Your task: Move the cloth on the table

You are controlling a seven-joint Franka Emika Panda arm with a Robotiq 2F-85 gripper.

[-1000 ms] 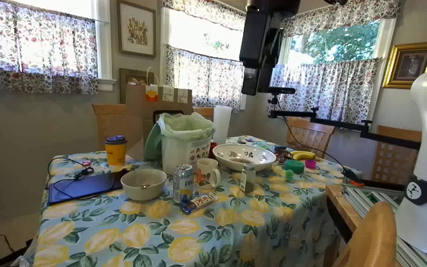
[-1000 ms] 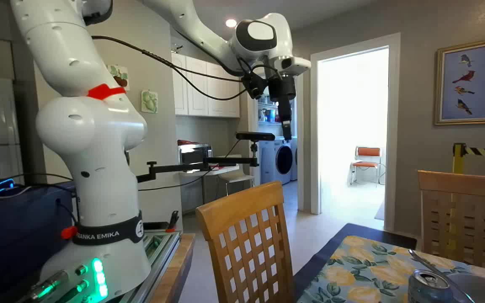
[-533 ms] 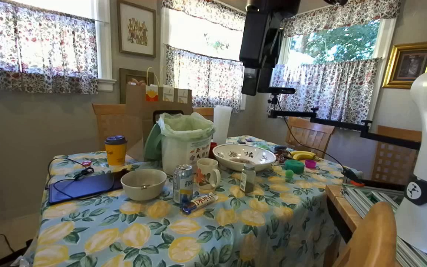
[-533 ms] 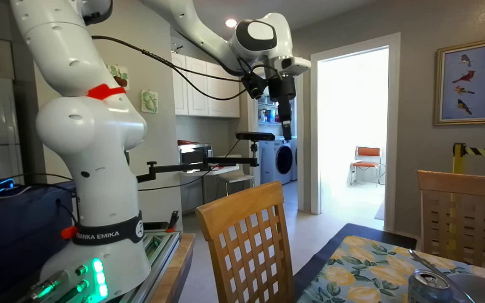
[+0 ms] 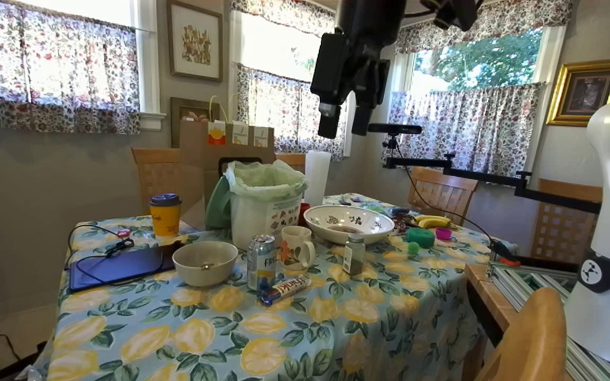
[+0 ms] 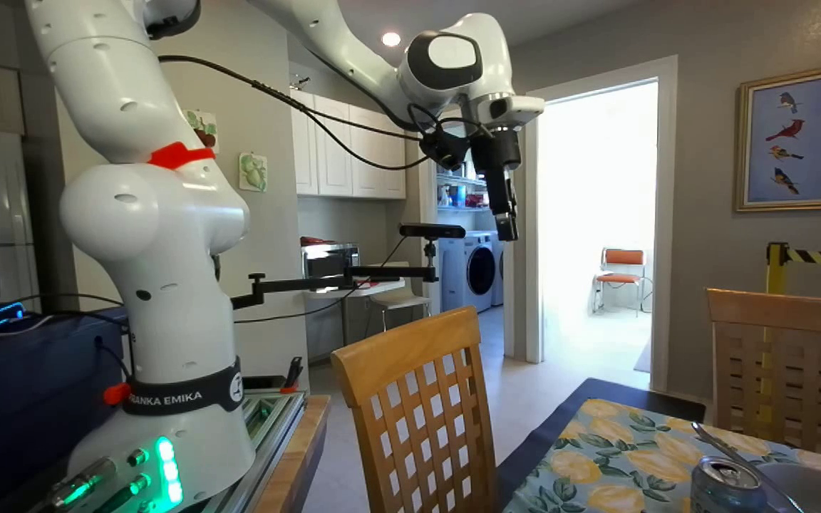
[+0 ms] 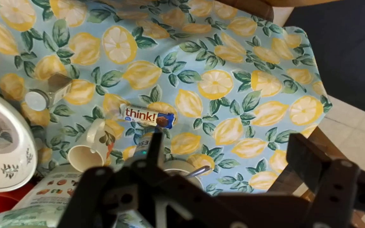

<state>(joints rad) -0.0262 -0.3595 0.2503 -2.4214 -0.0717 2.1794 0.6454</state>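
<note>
Low in an exterior view, the lemon-print cloth lies spread beneath a yellow cup, a pale bowl and a can; farther right, the claw hangs above the cloth, well apart from it, its jaws parted wide; right of the claw lie bananas.

The arm is glossy white, with swollen, rounded joints and small grey oval caps set into the white. A red band crosses it. Its base, beyond an edge of the table, wears a black band lettered EMIKA in white, with a round white badge bearing a dark figure, and a column of green lights. Two black cables run toward a black housing beside the wrist. The fingers are black, blocky and jointed, with pale screw heads in the wrist view.
</note>
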